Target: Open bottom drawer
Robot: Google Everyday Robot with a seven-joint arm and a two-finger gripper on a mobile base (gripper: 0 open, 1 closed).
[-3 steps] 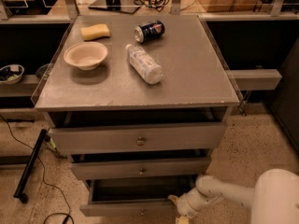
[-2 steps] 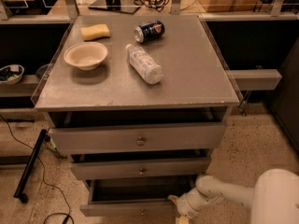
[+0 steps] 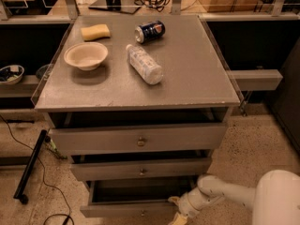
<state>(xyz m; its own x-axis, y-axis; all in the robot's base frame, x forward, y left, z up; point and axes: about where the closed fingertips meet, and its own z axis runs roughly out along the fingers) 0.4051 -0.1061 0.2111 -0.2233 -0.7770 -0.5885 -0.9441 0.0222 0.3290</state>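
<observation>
The grey metal cabinet fills the middle of the view, its flat tabletop (image 3: 187, 74) carrying four loose things. The white robot arm (image 3: 234, 193) comes in from five o'clock. Below the tabletop the widest grey drawer front (image 3: 93, 142) and the mid-width grey drawer front (image 3: 103, 170) sit stepped one under the other. The bottom drawer (image 3: 117, 211), a flat grey front, lies at six o'clock, pulled out far enough that its dark inside shows behind the front.

On the tabletop a clear plastic bottle (image 3: 145, 64) lies on its side near the centre, a shallow beige bowl (image 3: 86, 55) stands at nine o'clock of it, a dark blue drink can (image 3: 150, 31) lies tipped at twelve, and a yellow sponge (image 3: 95, 32) rests at eleven.

Over the last second the drawer has not visibly shifted — but the gripper (image 3: 180, 213) has closed to about half open. By my judgement the pull is largely done or paused.

The gripper sits at the drawer front's right end, cut off by the lower edge, so I cannot tell whether it is clamped on anything. The small round metal knob (image 3: 143, 213) is barely made out — contact with it cannot be judged.
</observation>
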